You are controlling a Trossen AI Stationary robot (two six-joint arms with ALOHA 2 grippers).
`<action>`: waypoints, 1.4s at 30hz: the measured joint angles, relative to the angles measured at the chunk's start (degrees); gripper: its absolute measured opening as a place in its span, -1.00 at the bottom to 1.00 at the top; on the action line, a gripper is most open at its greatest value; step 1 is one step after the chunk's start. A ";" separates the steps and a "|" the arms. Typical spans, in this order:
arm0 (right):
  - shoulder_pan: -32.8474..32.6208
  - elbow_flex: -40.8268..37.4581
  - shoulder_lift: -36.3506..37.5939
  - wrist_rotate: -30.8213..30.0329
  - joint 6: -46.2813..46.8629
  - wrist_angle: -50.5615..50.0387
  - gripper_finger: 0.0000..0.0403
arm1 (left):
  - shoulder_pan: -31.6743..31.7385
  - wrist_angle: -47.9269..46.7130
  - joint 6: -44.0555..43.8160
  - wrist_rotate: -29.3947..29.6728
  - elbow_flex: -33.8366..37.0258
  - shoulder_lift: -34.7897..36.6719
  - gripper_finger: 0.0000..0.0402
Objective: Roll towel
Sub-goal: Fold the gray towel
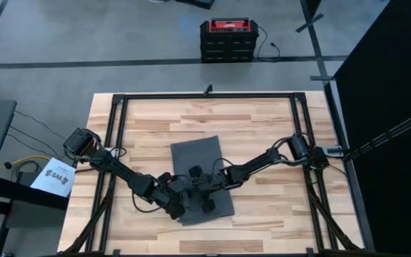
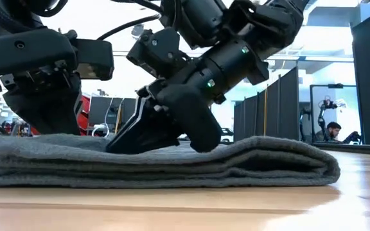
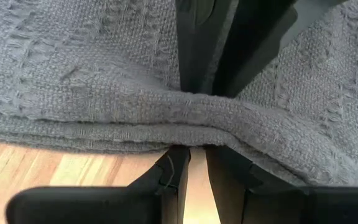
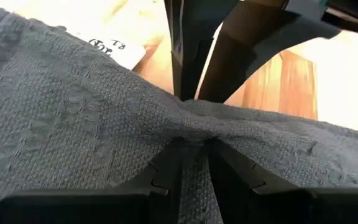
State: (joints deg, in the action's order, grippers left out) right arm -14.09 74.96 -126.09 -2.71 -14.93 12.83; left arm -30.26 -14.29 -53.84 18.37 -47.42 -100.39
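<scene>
From above, one grey towel lies folded in the middle of the table, reaching toward the near edge. Only the wrist views show the grips: the left pincer is closed tight on a towel edge, and the right pincer pinches a fold beside a white paper on the table. Two arms, two pincers.

Wooden table (folded towel atop)

Grey concrete floor, red-topped case, dark partitions, perhaps a seated person beyond.
</scene>
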 joint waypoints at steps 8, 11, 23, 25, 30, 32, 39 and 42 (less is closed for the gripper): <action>-0.75 0.50 3.15 -0.32 -0.07 -3.76 -0.67 | -0.52 -0.31 -0.14 -0.27 0.01 -0.05 -0.77; -1.06 0.50 2.59 -0.27 1.37 -3.69 -0.67 | -0.57 -0.29 -0.22 -0.26 0.02 -0.08 -0.77; -0.84 2.67 -2.44 -0.48 3.75 0.58 -0.67 | -0.95 -0.04 -0.66 0.31 0.07 -0.08 -0.77; -0.96 2.70 -1.44 -1.92 3.05 -1.37 -0.67 | -1.15 -0.10 -0.66 0.44 0.07 -0.10 -0.77; -1.19 2.78 0.07 -3.40 2.15 1.00 -0.67 | -1.49 0.04 -0.64 0.51 0.05 -0.10 -0.77; -0.78 2.78 -1.03 -3.21 3.08 2.43 -0.67 | -1.54 0.48 -0.63 0.67 0.05 -0.10 -0.77; -0.21 3.04 -3.53 -2.13 5.33 3.71 -0.67 | -1.71 1.65 -0.01 0.72 -0.17 -0.03 -0.77; -0.17 3.09 -1.87 -3.09 4.53 0.03 -0.67 | -1.71 1.66 -0.04 0.66 -0.20 -0.03 -0.77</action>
State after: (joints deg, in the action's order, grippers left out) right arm -14.26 78.05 -127.96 -5.79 -10.41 12.85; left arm -31.97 -12.63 -53.88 19.03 -47.62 -100.42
